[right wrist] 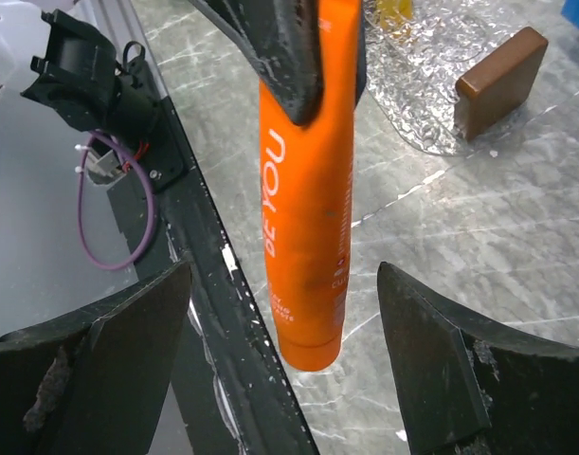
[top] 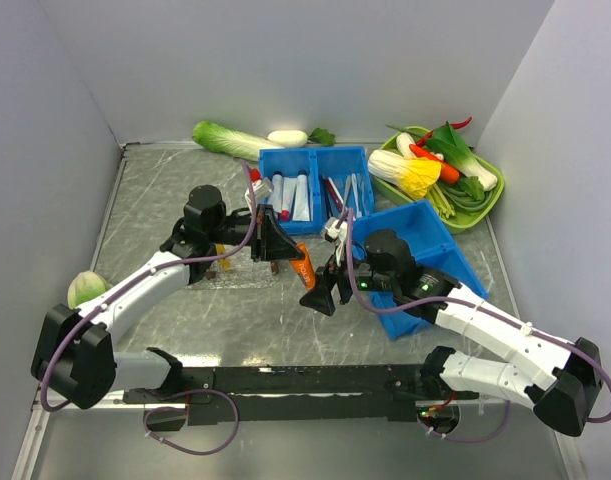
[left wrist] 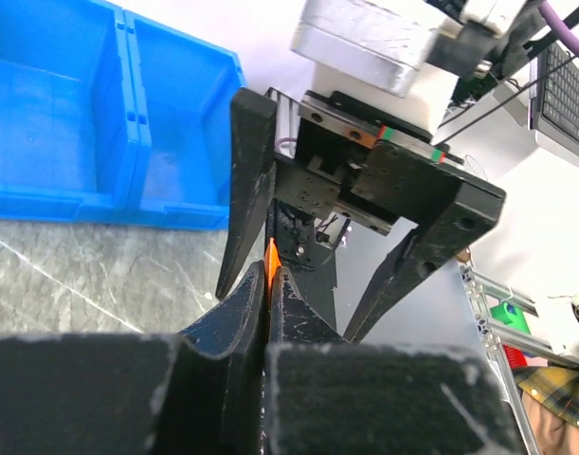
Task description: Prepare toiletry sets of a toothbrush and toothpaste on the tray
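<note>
Over the middle of the tabletop, the left arm's fingers (right wrist: 294,66) are clamped on the upper end of the orange toothpaste tube (right wrist: 303,218), which hangs clear of the surface. The right arm's fingers (right wrist: 128,351) stand wide apart, one on each side of its lower half, touching nothing. It looks like a hand-over being set up. The clear tray (top: 213,276) lies just beside them, toward the left edge, with a brown block (right wrist: 502,71) on it.

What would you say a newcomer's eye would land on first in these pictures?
The orange toothpaste tube, pinched in the shut left tool mid-table, hangs within the open right tool. Behind stand the blue bins, with a green dish of vegetables at the far right.
</note>
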`<state>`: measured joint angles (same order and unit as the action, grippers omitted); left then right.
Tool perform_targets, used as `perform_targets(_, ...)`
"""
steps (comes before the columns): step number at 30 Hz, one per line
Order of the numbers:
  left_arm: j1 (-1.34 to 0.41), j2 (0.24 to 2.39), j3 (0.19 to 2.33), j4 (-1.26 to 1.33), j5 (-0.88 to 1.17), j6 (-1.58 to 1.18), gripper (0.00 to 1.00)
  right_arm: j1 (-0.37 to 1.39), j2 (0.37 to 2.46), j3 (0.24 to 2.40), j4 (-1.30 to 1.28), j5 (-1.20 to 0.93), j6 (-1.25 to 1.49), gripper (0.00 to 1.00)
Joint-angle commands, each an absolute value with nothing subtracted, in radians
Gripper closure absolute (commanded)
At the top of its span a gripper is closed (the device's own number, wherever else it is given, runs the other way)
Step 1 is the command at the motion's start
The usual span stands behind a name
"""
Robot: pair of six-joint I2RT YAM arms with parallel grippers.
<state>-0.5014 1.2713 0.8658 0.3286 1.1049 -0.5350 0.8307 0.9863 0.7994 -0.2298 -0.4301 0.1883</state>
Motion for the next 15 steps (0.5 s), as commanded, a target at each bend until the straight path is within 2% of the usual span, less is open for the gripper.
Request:
perform_targets(1, -0.514, 1.229, 0.871, 0.394, 1.155, -0.515, 0.99, 0.828, 0.994, 0.802, -0.158, -0.451, 0.210, 0.15)
perform_targets(4, -0.517, 1.226, 0.871, 0.391, 1.155, -0.512, 0.99, 0.828, 1.006, 0.796, -0.129, -0.465, 0.221, 0.21)
perform_targets(15, -0.522, 1.226, 0.873, 0.382, 1.150, -0.506, 0.99, 0.828, 1.009, 0.787, -0.107, -0.462, 0.225, 0.52)
